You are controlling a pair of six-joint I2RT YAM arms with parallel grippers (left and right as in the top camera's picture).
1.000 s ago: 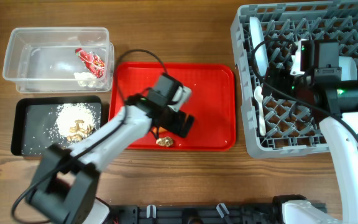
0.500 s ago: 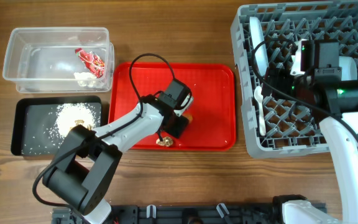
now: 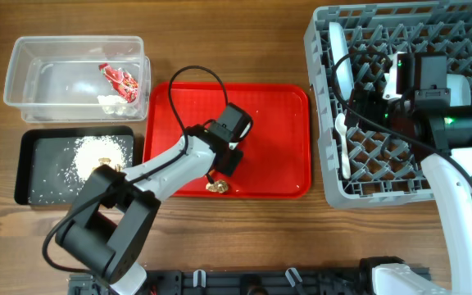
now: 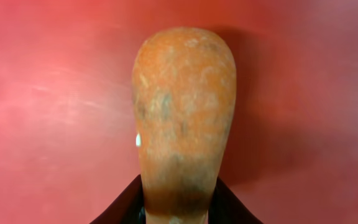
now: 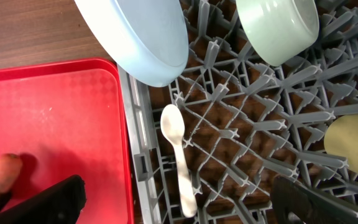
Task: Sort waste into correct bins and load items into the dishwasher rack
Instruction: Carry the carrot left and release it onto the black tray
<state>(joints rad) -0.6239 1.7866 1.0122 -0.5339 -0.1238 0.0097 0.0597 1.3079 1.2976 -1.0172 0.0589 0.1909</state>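
An orange carrot lies on the red tray, filling the left wrist view. My left gripper has its black fingers pressed on both sides of the carrot's near end. From overhead, the left gripper is over the tray's middle. A golden-brown lump lies near the tray's front edge. My right gripper hangs open over the grey dishwasher rack, above the white spoon. The rack also holds a light blue plate, a pale bowl and a yellow cup.
At the back left, the clear tub holds a red-and-white wrapper and a white tissue. The black tray in front of it holds rice-like scraps. The rack stands at the right.
My left gripper swung in over the carrot on the red tray and its jaws closed onto it. The right arm has not moved.
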